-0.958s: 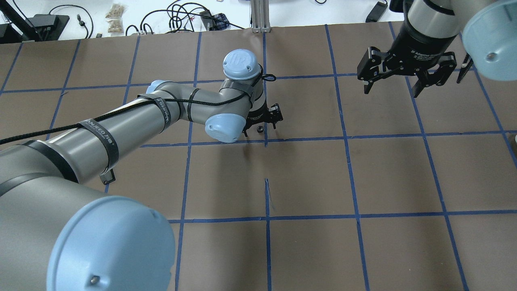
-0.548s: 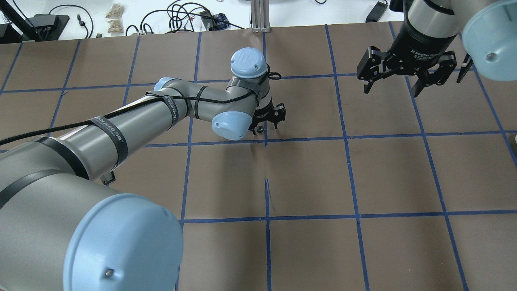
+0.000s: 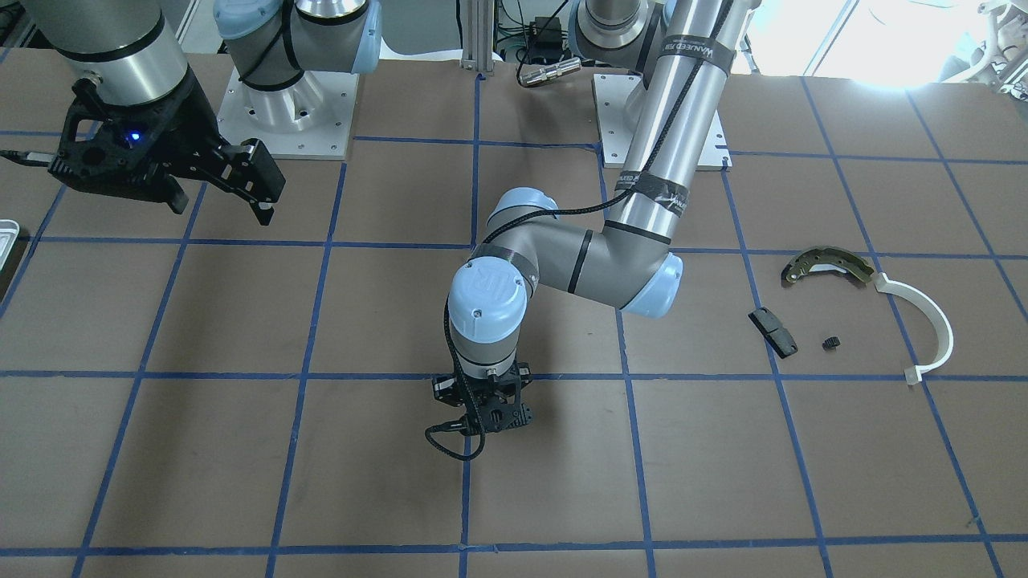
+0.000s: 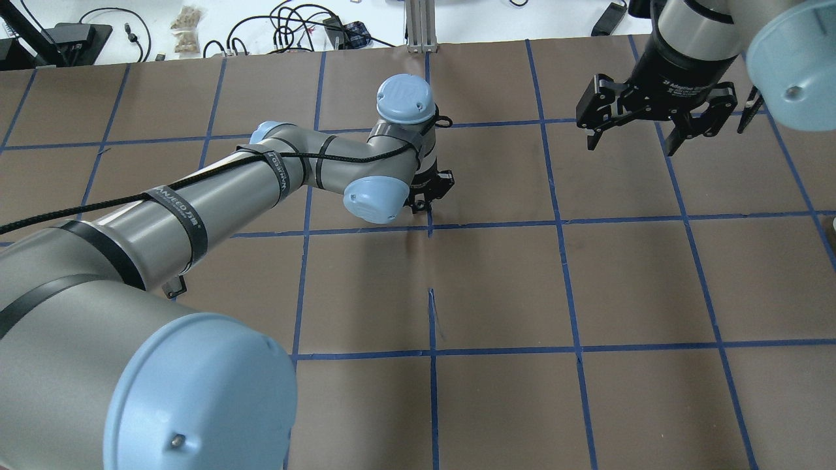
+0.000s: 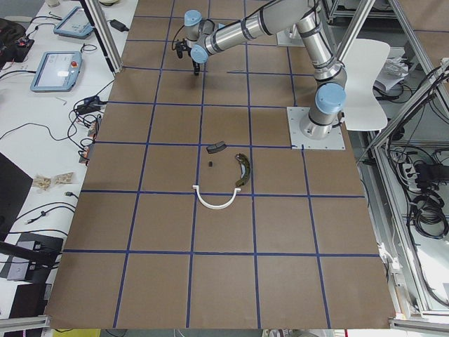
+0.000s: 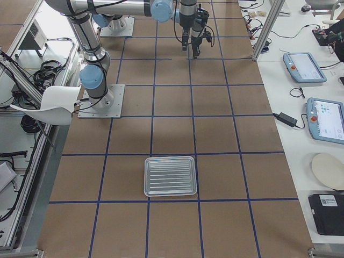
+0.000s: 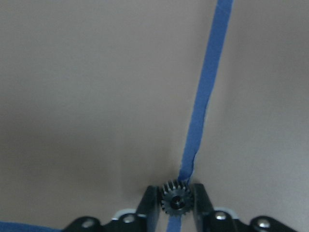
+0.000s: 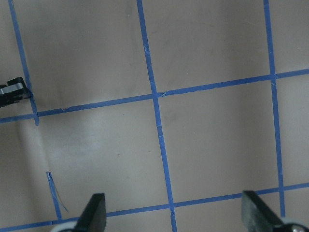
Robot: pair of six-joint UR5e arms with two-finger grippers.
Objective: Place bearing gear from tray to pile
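Grey tubular arms [image 4: 215, 189], pale-blue joint caps [image 4: 405, 98], black strapped cable [image 4: 65, 214], black hands [image 4: 630, 147].

I see my table [image 3: 241, 466] covered in brown paper gridded with blue tape. A ribbed silvery tray [image 6: 170, 183] lies flat across one square. Well apart lies the pile [image 5: 243, 170] (four loose parts): an olive brake shoe [image 3: 827, 263], just beside it a white plastic arc [image 3: 936, 321], a black block [image 3: 773, 331] and a tiny black gear [image 3: 831, 344].

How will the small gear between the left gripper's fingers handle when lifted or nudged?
The gear looks like dark metal: probably rigid, dense for its size. Its teeth press against the fingers of the left gripper, so slipping seems unlikely. Round, it might roll if released on edge.
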